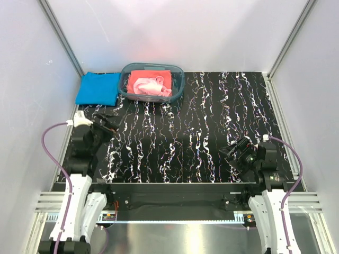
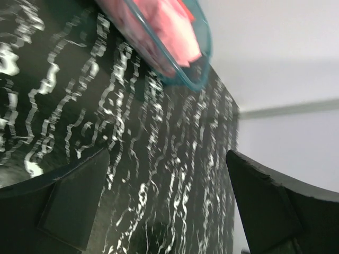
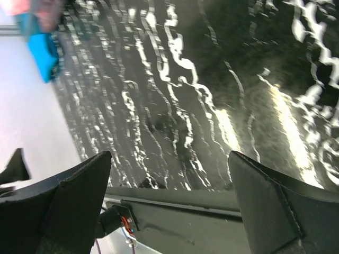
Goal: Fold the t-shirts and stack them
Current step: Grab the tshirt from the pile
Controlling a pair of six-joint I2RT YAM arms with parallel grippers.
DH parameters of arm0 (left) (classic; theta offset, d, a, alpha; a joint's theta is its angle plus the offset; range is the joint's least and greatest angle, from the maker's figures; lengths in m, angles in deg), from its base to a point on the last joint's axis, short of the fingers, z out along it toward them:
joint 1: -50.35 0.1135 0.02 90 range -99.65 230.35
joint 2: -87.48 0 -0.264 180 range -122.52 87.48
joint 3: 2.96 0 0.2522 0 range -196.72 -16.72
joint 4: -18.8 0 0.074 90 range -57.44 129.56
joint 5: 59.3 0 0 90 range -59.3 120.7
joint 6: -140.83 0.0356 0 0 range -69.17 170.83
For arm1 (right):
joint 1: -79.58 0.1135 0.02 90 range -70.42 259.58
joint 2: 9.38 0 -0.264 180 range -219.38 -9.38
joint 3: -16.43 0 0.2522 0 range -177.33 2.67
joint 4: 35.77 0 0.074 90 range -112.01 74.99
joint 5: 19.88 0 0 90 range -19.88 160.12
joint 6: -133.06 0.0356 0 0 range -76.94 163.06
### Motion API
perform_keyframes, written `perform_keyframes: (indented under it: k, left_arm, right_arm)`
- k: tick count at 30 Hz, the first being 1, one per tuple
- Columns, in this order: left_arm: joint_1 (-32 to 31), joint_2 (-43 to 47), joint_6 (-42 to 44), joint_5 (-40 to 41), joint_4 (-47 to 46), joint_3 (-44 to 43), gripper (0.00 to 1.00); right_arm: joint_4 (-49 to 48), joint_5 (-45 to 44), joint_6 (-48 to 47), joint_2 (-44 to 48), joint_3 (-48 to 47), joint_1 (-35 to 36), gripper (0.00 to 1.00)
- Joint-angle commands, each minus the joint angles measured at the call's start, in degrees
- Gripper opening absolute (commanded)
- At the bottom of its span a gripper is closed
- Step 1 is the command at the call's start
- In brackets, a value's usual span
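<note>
A bright blue t-shirt [image 1: 98, 88] lies folded flat at the far left corner of the table; it also shows in the right wrist view [image 3: 43, 54]. A light pink t-shirt [image 1: 152, 87] lies crumpled on a coral-red one [image 1: 139, 75] inside the clear bluish tub [image 1: 180, 79]. In the left wrist view the pink cloth [image 2: 172, 37] shows in the tub [image 2: 197, 74]. My left gripper [image 1: 107, 126] is open and empty at the left side. My right gripper [image 1: 231, 155] is open and empty at the near right.
The table [image 1: 201, 127] is black with white marbling. Grey walls and metal frame posts [image 1: 59, 32] close in the sides and back. A metal rail [image 1: 175, 190] runs along the near edge.
</note>
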Motion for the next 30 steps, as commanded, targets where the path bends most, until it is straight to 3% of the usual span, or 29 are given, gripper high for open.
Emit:
perform_keyframes:
  k: [1, 3, 4, 7, 9, 11, 16, 22, 26, 30]
  left_arm:
    - [0.3, -5.2, -1.7, 9.8, 5.7, -8.5, 0.99]
    - [0.4, -11.2, -2.1, 6.0, 4.9, -11.2, 0.99]
    - [0.5, -13.3, -1.3, -1.5, 2.1, -12.5, 0.99]
    - [0.9, -26.1, -4.8, -16.2, -13.4, -14.2, 0.99]
    - [0.8, -34.7, -5.8, -18.5, -18.7, -18.8, 0.99]
    - [0.3, -38.3, -2.0, -16.0, -18.9, -22.5, 0.99]
    - [-2.5, -56.8, 14.6, -3.0, 0.6, -49.7, 0.99]
    - [-4.8, -73.2, 23.4, 3.2, 7.9, -70.1, 0.85]
    - [-7.7, -85.7, 23.0, 4.3, 16.5, -81.9, 0.81]
    - [-10.6, -88.8, 20.9, 8.0, 17.6, -82.9, 0.85]
  right_arm:
    - [3.4, -5.0, -3.1, -2.6, -6.7, 0.4, 1.0]
    - [3.6, -6.1, -4.0, -5.5, -9.0, 0.6, 1.0]
    - [3.9, -6.7, -4.5, -6.6, -11.5, 0.6, 0.99]
    - [5.1, -9.1, -6.1, -12.7, -16.6, 0.7, 1.0]
    - [7.3, -11.6, -7.2, -18.6, -18.9, 0.6, 1.0]
    - [8.8, -13.0, -8.7, -23.2, -22.4, 0.6, 1.0]
    - [8.8, -14.0, -13.1, -33.5, -28.6, 0.6, 1.0]
    - [9.9, -11.2, -19.9, -44.2, -39.0, 0.5, 1.0]
    - [11.6, -9.1, -23.4, -50.9, -43.0, 0.5, 1.0]
    - [11.2, -9.3, -24.2, -54.2, -44.3, 0.4, 1.0]
